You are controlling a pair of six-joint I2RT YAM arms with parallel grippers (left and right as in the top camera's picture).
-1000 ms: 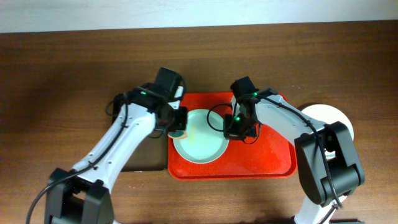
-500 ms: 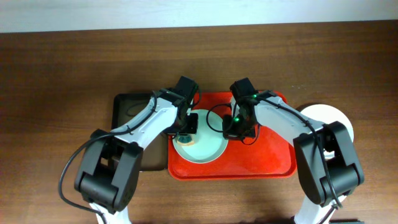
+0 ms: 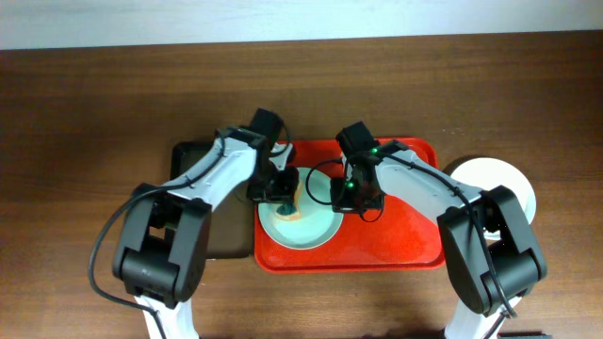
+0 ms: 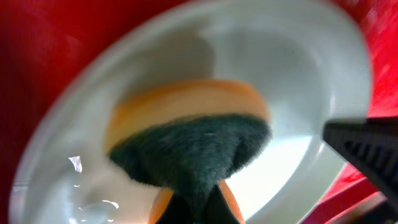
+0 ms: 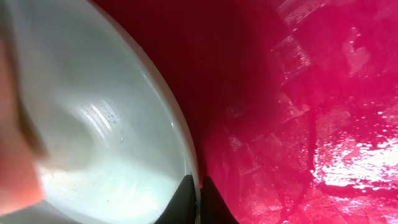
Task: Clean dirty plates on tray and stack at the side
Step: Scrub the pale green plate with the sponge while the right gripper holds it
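Pressing fuzzy green-and-orange sponge into glossy round pale-green plate

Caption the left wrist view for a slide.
Left pincer holds an orange-and-green sponge on the pale green plate, which sits in the red tray.

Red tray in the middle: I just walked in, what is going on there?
The left tool presses an orange sponge with a dark green scouring face onto the pale green round plate lying in the red plastic tray. The right tool pinches that plate's rim. A white round plate sits on the table beside the tray.
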